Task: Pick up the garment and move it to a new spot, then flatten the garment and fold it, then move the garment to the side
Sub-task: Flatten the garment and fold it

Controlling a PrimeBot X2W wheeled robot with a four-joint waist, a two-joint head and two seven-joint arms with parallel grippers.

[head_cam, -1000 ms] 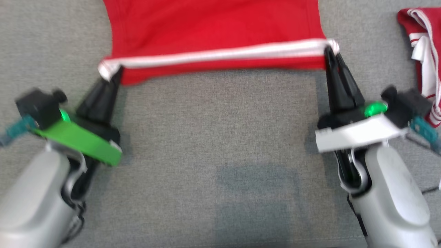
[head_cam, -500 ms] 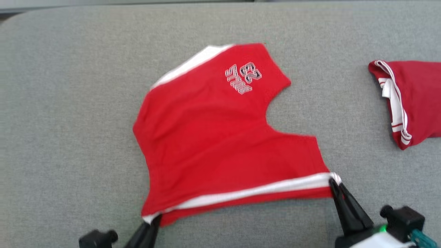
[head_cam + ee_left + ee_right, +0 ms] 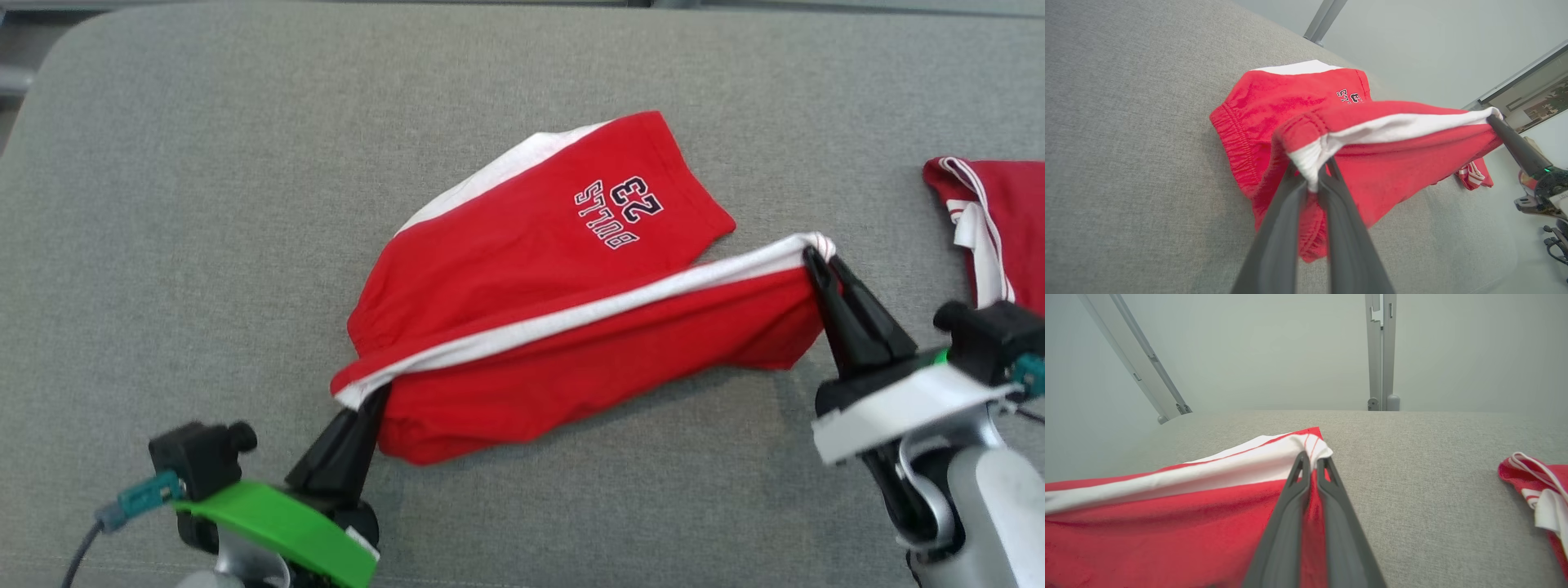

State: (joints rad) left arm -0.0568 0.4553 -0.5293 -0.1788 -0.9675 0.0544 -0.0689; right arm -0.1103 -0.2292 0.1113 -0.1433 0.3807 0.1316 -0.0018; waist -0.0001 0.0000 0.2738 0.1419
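Observation:
The garment [image 3: 539, 269] is a pair of red shorts with a white side stripe and a "23" print, lying on the grey padded surface [image 3: 204, 204]. Its near half is lifted and carried over the far half, the white stripe stretched between my two grippers. My left gripper [image 3: 377, 394] is shut on the stripe's left end at the waistband [image 3: 1310, 161]. My right gripper [image 3: 819, 260] is shut on the stripe's right end [image 3: 1312, 455], raised above the surface. In the left wrist view, the right gripper's fingers [image 3: 1515, 143] show at the far end of the stripe.
A second red garment with white stripes [image 3: 992, 237] lies bunched at the right edge of the surface, also in the right wrist view [image 3: 1541, 490]. Metal frame posts [image 3: 1381, 351] stand beyond the far edge.
Both grippers have carried the striped edge up and away from me, folding the near half of the shorts over the far half. The head camera has also shifted.

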